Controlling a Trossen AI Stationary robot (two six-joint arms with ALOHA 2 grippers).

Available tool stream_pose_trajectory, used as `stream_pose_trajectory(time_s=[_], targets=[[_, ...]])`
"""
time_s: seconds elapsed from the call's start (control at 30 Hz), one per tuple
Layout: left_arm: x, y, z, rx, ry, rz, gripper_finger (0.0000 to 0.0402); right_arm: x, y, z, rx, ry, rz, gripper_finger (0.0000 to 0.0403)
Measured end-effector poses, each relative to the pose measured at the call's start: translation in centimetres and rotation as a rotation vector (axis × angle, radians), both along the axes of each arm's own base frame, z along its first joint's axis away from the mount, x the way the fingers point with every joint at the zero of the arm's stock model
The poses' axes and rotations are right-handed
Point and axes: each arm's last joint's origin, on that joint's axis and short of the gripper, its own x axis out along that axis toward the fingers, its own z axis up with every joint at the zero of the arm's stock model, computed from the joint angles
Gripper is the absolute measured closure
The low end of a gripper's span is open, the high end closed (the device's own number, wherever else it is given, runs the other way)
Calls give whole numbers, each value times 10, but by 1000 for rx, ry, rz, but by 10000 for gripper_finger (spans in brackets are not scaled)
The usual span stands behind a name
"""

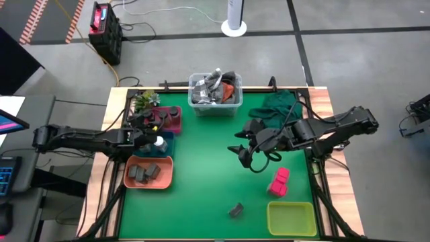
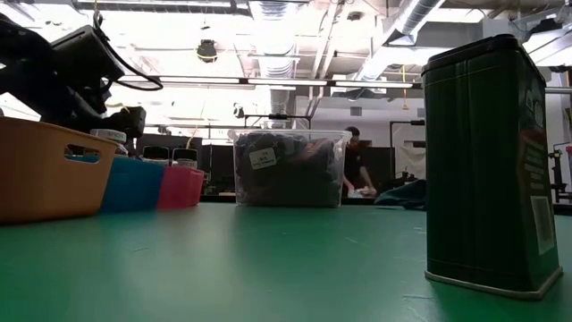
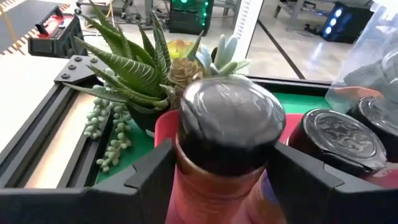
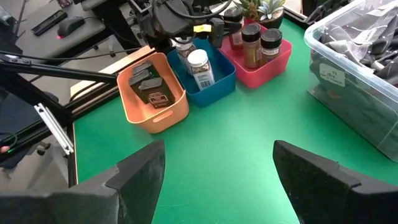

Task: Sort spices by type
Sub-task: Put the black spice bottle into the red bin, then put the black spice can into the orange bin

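left tool (image 3: 224,180) pinches a dark-lidded jar (image 3: 229,134) over the pink tray (image 1: 176,119); right tool (image 4: 214,168) hovers spread mid-table.

The green tin (image 2: 487,165) looks like glossy metal. Behind it, the clear bin (image 2: 289,167) is smooth plastic. The table mat (image 1: 208,181) is matt green.

Two arms showing matte black jointed segments, black cables looping along them, left gripper (image 3: 224,180) and right gripper (image 4: 214,180) wearing broad, dark, angular fingers
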Motion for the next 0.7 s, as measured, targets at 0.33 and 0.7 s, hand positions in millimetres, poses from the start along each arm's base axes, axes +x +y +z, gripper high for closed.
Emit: stream_pose_trajectory(time_s=[0.33, 0.7], targets=[[0, 0, 2, -1, -23, 2, 163, -1, 3, 0, 0, 0, 10, 81], [5, 1, 49, 88, 99, -104, 163, -3, 4, -4, -20, 46, 21, 81]])
